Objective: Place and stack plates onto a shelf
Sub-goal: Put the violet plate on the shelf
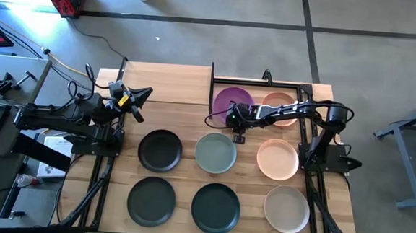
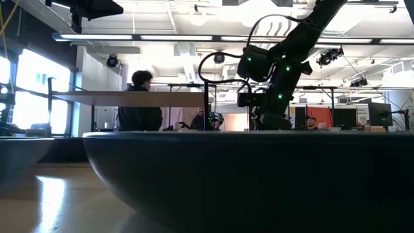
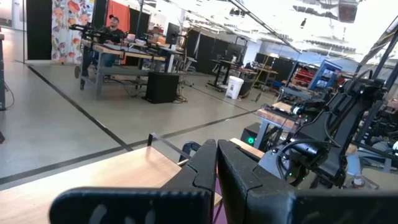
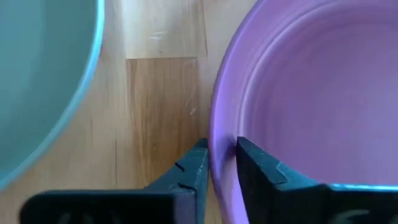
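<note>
High view showed the shelf (image 1: 311, 90) at the table's back left, the purple plate (image 1: 229, 100) lying just past its right end beside a peach plate (image 1: 287, 107). The right gripper (image 1: 231, 119), clearly the nearer arm, reached in from the right. Its narrowed fingers (image 4: 258, 171) straddled the purple plate's near-left rim, one inside and one outside; the left gripper (image 1: 138, 100) waited closed, far left.

Matte purple plate (image 4: 311, 99) with a smooth rim sits between the dark, plastic-looking fingers (image 4: 186, 174) of the right pincer (image 4: 219, 163); beside it, pale, smooth-grained wooden bench (image 4: 161, 93).
</note>
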Action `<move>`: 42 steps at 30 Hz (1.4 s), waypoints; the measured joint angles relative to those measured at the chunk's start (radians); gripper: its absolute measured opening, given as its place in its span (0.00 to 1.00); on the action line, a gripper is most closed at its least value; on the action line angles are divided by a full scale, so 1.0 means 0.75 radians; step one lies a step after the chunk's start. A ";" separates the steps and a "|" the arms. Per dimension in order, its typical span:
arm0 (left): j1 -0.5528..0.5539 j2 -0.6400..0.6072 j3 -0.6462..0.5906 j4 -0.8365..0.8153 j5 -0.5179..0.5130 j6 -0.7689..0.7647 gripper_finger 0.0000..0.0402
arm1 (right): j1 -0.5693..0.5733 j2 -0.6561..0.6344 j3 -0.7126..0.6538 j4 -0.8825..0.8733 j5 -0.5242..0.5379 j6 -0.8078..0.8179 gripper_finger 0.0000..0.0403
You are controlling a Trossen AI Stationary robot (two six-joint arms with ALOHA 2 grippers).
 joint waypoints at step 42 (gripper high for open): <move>0.000 0.022 0.000 -0.061 0.000 -0.095 0.04 | 0.016 -0.398 -0.001 -0.107 0.167 0.247 0.00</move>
